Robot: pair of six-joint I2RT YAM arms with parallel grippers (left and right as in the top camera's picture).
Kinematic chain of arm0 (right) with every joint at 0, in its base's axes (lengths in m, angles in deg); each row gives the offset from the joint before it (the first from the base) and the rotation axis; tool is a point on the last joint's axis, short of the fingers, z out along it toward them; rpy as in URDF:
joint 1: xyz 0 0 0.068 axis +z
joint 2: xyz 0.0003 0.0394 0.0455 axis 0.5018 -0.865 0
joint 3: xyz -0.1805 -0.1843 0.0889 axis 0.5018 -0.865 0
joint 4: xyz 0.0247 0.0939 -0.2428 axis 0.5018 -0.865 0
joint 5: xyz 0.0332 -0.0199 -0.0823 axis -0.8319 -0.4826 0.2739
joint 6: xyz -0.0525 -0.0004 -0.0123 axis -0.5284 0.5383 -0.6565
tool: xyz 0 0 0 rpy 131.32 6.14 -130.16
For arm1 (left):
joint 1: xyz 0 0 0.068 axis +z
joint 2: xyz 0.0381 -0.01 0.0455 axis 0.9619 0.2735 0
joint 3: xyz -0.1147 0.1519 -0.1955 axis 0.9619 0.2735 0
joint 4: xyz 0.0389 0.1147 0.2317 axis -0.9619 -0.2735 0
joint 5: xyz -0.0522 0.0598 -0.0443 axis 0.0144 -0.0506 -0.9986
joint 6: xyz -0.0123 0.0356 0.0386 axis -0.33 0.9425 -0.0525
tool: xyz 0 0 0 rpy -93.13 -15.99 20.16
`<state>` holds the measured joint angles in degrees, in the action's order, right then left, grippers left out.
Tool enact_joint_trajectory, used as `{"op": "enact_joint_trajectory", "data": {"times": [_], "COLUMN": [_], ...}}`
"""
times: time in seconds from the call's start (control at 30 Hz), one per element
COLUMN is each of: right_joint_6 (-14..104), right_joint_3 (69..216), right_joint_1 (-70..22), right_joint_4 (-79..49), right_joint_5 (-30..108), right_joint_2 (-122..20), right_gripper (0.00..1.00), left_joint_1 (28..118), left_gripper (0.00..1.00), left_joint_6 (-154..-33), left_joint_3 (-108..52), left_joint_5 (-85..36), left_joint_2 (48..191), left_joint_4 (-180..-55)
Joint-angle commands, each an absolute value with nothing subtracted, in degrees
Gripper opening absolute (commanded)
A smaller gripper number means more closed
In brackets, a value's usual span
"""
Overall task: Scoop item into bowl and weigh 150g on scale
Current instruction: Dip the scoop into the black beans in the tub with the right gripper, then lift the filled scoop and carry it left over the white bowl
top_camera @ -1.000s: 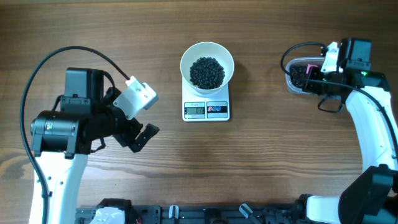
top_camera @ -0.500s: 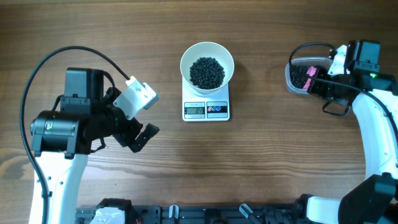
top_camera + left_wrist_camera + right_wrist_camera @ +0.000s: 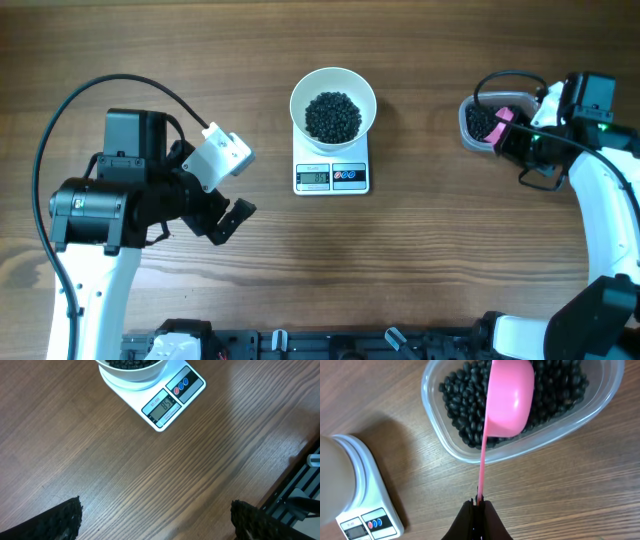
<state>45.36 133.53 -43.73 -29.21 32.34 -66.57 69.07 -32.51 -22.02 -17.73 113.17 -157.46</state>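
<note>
Right wrist view: nearest the lens, the right gripper [image 3: 479,508] has its jaws pinched together on the thin handle of a pink scoop [image 3: 507,400]. The handle runs straight away over the bare wooden table [image 3: 560,490] and crosses the near rim of a clear tub [image 3: 434,430]. The scoop's cup therefore sits inside the tub above the beans; whether it is dug in or only resting on them I cannot tell. The tub holds a loose dark layer of the item [image 3: 462,407], glossy black beans that cover its floor wherever it shows. Left of the tub and apart from it stands the scale [image 3: 367,507], its display and three buttons on the front edge. The bowl [image 3: 330,470] is a blurred pale shape on top of it.

In the left wrist view the left gripper [image 3: 155,527] has its jaws spread wide over the table, one black pad [image 3: 57,522] in each lower corner. Beyond lies the scale, its display showing what looks like 85. On its platform is the white bowl with beans inside, cut off by the top edge. A black rail [image 3: 300,495] lines the table edge at lower right.

From overhead, the left gripper hangs well to the left of the scale. The bowl covers the scale's far part, with a heap of beans in its middle and white wall showing all round. The tub lies well to the right, a black cable [image 3: 500,76] arching round its far side.
</note>
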Motion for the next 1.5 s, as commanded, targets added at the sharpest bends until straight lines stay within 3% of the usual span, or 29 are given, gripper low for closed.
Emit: {"op": "enact_joint_trajectory", "data": {"times": [0.0,0.43,0.87,1.47], "right_joint_6": [47.7,48.1,46.0,42.8], "right_joint_3": [131.1,130.8,130.8,130.8], "right_joint_1": [-43.7,-44.7,-52.3,-60.8], "right_joint_4": [-29.4,-28.0,-28.2,-29.7], "right_joint_5": [30.2,20.9,10.7,6.8], "right_joint_2": [-67.4,-67.3,-67.3,-67.3], "right_gripper": [0.04,0.04,0.04,0.04], "left_joint_1": [69.5,69.5,69.5,69.5], "left_gripper": [1.00,1.00,1.00,1.00], "left_joint_6": [-32.7,-32.7,-32.7,-32.7], "left_joint_3": [-22.3,-22.3,-22.3,-22.3], "left_joint_5": [-19.1,-19.1,-19.1,-19.1], "left_joint_2": [112.7,112.7,112.7,112.7], "left_joint_4": [-157.5,-157.5,-157.5,-157.5]}}
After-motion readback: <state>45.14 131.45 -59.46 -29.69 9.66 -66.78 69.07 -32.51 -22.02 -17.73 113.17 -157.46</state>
